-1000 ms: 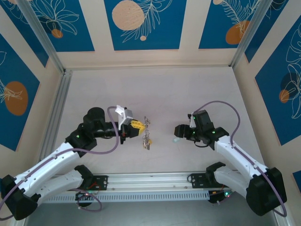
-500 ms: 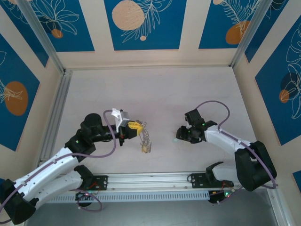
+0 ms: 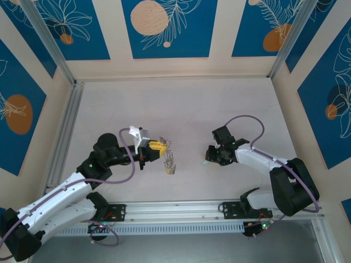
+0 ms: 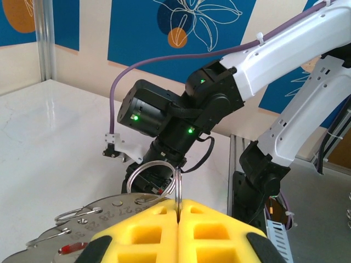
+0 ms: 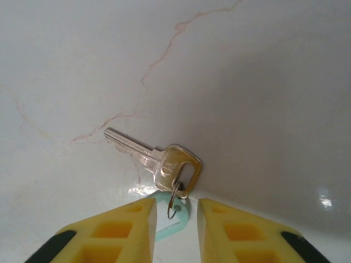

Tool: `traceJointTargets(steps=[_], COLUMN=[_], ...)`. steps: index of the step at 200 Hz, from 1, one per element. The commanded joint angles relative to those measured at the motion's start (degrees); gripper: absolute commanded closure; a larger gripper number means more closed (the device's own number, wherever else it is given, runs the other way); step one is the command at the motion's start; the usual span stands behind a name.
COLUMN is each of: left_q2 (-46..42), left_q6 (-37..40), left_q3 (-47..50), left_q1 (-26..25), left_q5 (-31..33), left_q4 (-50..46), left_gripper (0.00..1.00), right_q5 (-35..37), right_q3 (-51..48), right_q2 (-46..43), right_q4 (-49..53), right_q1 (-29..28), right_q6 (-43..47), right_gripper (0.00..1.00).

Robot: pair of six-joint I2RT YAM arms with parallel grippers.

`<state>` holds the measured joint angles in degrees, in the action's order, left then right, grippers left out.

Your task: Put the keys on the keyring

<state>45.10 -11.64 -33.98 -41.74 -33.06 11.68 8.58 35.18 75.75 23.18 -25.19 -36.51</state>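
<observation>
My left gripper point(image 3: 157, 146) is shut on the keyring point(image 3: 170, 159), which hangs from it over the table with a small yellow bit point(image 3: 170, 171) at its bottom. In the left wrist view the yellow fingers point(image 4: 137, 230) pinch a thin silvery ring point(image 4: 179, 185) edge-on, and a flat grey plate point(image 4: 101, 215) stamped with numbers lies to their left. A silvery key point(image 5: 167, 161) with a pale teal tag point(image 5: 174, 220) lies flat on the table. My right gripper point(image 5: 176, 207) is open just above it, one finger on each side of the tag. The same key point(image 3: 204, 163) sits at the right gripper's point(image 3: 211, 156) tip.
The white marbled table point(image 3: 230, 109) is walled by blue-patterned panels. An aluminium rail point(image 3: 181, 211) runs along the near edge by the arm bases. From the left wrist camera the right arm point(image 4: 181, 118) stands straight ahead, close beyond the held ring.
The right arm has folded its forearm inward and turned its wrist while its gripper stayed over the teal key. The left gripper shifted slightly left with the keyring still held.
</observation>
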Motion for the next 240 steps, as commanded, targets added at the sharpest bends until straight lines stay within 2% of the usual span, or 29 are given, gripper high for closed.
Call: traceJointTargets(steps=[1, 106, 152, 194, 240], left_q2=[-0.8, -1.1, -1.4, -0.4, 1.0], left_q6=[-0.6, -0.7, -0.7, -0.4, 1.1], left_q3=[0.5, 0.2, -0.7, -2.5, -6.9], left_q1=[0.5, 0.6, 0.5, 0.5, 0.5], left_q5=[-1.5, -1.2, -1.0, -2.2, -4.3], left_q4=[4.1, 3.1, 1.4, -1.0, -6.8], left_gripper=[1.00, 1.00, 1.00, 1.00, 1.00], right_q5=[0.3, -0.2, -0.5, 0.2, -1.1], right_q3=[1.9, 2.4, 1.5, -1.3, -2.8], right_q2=[1.5, 2.4, 0.3, -11.1, -26.9], right_q4=[-0.3, -0.3, -0.8, -3.6, -7.2], right_q1=[-0.4, -0.7, -1.0, -4.5, -11.3], right_q6=[-0.1, 0.4, 0.7, 3.8, 15.0], right_gripper=[0.78, 0.96, 1.00, 1.00, 1.00])
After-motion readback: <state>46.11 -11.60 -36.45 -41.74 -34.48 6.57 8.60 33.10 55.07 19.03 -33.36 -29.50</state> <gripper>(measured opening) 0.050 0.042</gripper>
